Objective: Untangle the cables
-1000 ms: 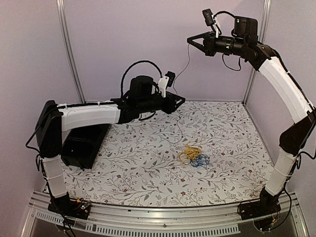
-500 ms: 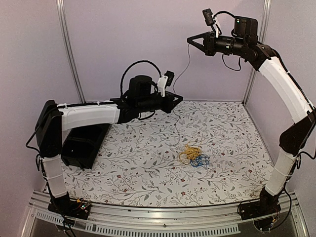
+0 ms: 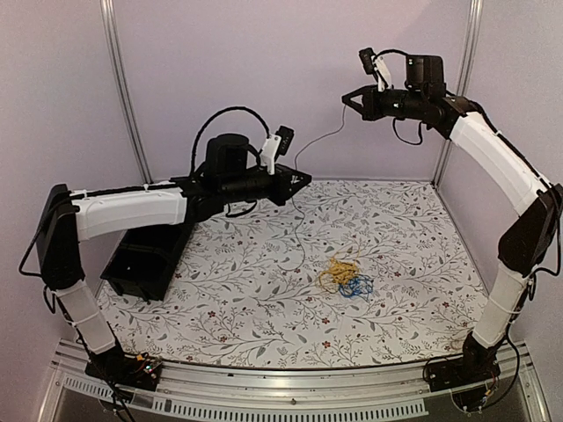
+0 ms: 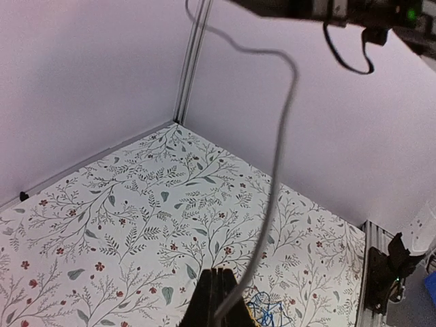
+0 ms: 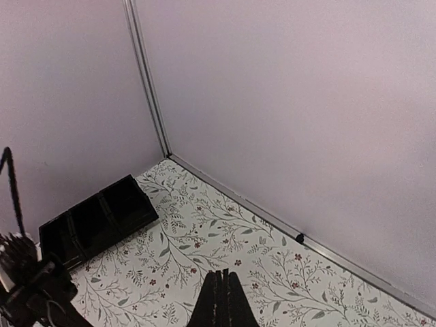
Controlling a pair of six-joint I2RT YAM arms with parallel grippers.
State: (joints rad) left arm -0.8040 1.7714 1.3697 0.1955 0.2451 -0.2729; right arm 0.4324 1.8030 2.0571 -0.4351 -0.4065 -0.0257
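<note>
1. Lilac-walled enclosure, floral-print bench [image 3: 220,290]. Carried a black tray [image 3: 141,264] at the far left, well apart from the work.
2. Cables [image 3: 345,277]. Lay as a small loose heap right of the bench's middle. Showed yellow loops touching a blue knot on the near-right side, all thread-thin and limp.
3. Cream strand [image 4: 278,167]. Rose from a loose lower end, left of the heap, to the left claw [image 3: 306,178], then ran on in a slack curve to the right claw [image 3: 345,97], raised high near the back wall.
4. Left claw. Was pinched shut on the cream strand, which passed between fingertips pressed together in the left wrist view.
5. Right claw. Showed fingertips closed together in its own view, with no strand visible there. Judged from overhead to be gripping the strand's far end.
6. Risk, drag. Judged likely to lift or tow the whole heap rather than free one wire, should the cream strand catch on the yellow loops.
7. Risk, slip. Judged possible at either pinch, given so thin a wire; would drop the strand onto the bench.
8. Risk, tightening. Judged likely to pull the cream strand taut if the claws were drawn apart too hard.
</note>
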